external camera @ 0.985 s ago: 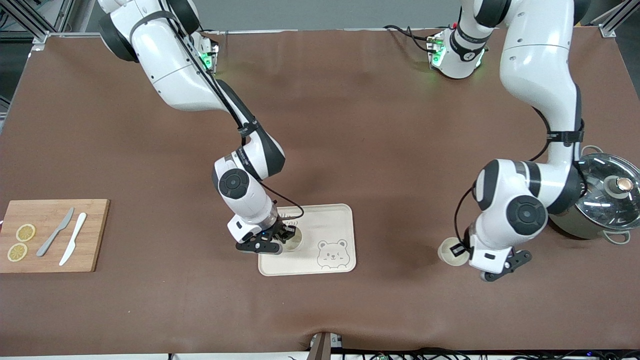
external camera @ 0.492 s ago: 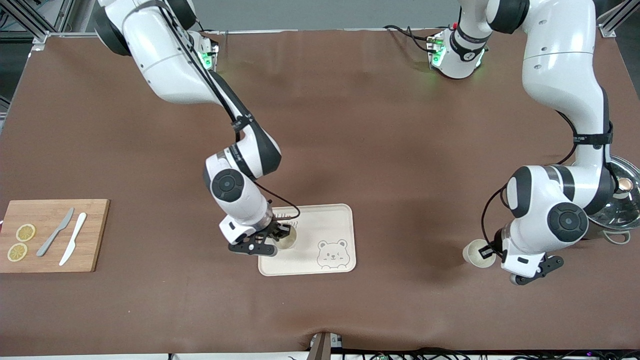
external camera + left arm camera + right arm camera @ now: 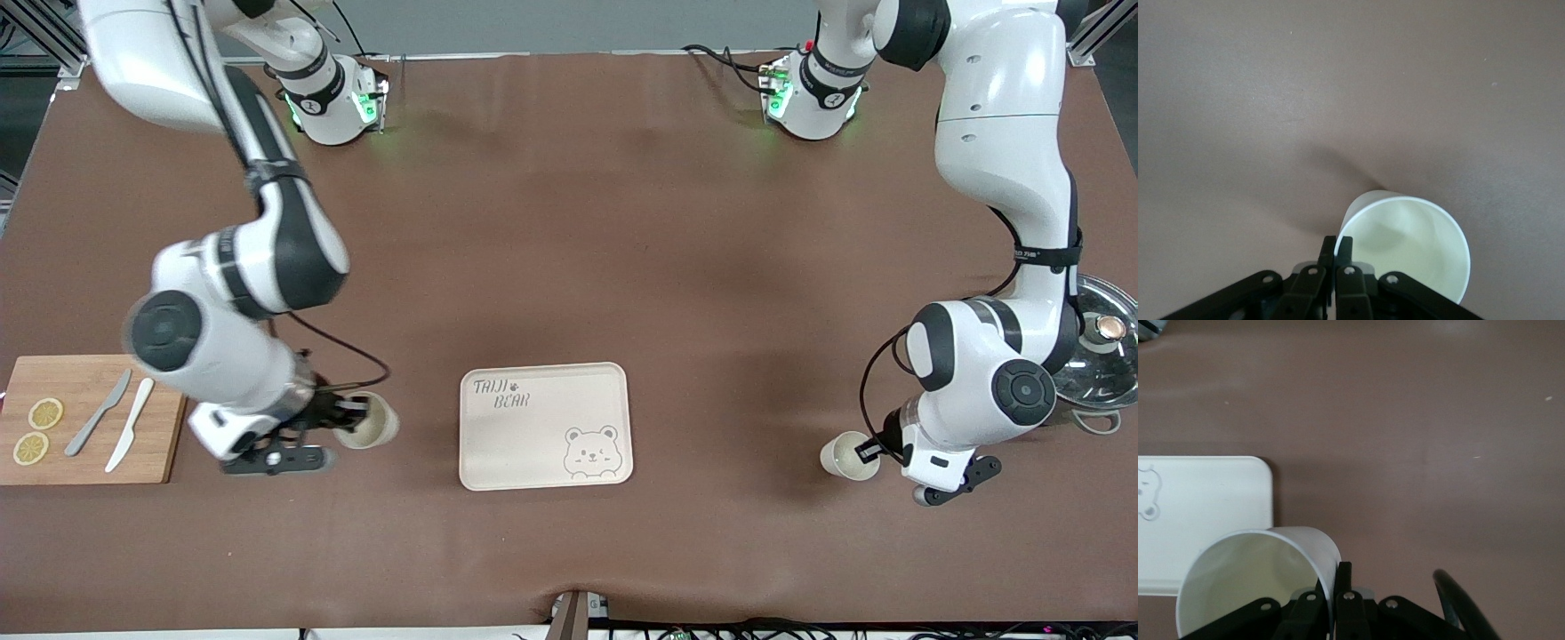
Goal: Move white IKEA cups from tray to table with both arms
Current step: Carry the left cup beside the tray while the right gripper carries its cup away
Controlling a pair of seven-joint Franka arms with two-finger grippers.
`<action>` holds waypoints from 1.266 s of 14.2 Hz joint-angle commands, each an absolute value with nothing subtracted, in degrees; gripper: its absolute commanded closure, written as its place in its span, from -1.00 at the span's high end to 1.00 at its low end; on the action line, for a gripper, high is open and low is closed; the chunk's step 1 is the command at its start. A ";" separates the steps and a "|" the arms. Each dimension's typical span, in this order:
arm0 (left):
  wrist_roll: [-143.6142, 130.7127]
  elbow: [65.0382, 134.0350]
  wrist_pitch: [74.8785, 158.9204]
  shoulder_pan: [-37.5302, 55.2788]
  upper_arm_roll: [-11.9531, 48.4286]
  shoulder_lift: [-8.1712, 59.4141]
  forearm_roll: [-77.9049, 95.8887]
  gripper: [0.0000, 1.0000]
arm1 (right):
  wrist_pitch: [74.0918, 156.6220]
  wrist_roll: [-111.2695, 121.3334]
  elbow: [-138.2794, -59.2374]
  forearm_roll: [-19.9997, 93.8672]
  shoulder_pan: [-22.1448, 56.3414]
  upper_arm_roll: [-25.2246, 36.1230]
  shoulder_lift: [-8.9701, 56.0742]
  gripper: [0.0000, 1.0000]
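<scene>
Over bare bench [image 3: 569, 249] on either side of the tray [image 3: 544, 425], I hold one cup in each end effector. I have the right end effector [image 3: 342, 418] clamped on the rim wall of one cup [image 3: 366, 420], between the tray and the wooden cutting board [image 3: 89, 418]. I have the left end effector [image 3: 876, 452] clamped the same way on the other cup [image 3: 843, 455], toward the lidded pot [image 3: 1089, 356]. The tray is empty. I judge these cups light, rigid and smooth-walled. A one-sided rim pinch lets them tilt, so I would lower each slowly and squarely.
</scene>
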State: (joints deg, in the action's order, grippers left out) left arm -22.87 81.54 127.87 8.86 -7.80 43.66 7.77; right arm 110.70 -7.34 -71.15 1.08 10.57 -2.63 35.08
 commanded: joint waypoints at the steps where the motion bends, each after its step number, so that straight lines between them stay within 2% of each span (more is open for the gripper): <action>1: -20.66 82.44 128.50 8.44 -7.38 43.33 8.79 -1.00 | 110.22 2.34 -72.77 1.23 5.29 -3.87 34.36 -1.00; 2: -20.05 82.62 128.50 8.35 -7.38 43.42 8.79 -1.00 | 109.87 6.20 -72.77 1.23 3.19 -3.87 34.54 -1.00; 5: -18.55 82.71 128.50 7.74 -7.38 43.42 8.79 -0.49 | 110.48 15.62 -73.12 2.89 -1.74 -3.87 35.24 -1.00; 9: -18.46 82.44 128.41 7.47 -7.29 42.81 8.70 0.51 | 113.89 25.13 -73.30 5.80 -5.71 -3.69 38.66 -1.00; 12: -18.46 82.18 128.41 7.64 -7.29 41.41 8.70 0.94 | 117.58 25.75 -74.18 5.54 -5.80 -3.52 41.91 -1.00; 13: -18.46 82.18 128.23 7.82 -7.29 40.70 8.70 1.00 | 118.73 26.10 -74.18 5.36 -5.89 -3.52 43.14 -1.00; 18: -14.42 82.44 124.12 7.29 -6.86 34.38 8.79 1.00 | 125.84 27.95 -75.58 5.45 -6.24 -3.52 48.24 -1.00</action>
State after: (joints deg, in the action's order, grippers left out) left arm -17.40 80.95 126.78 7.83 -7.45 37.99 7.79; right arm 123.14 26.41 -74.93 5.26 -5.25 -2.77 47.14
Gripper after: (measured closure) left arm 0.000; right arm 0.960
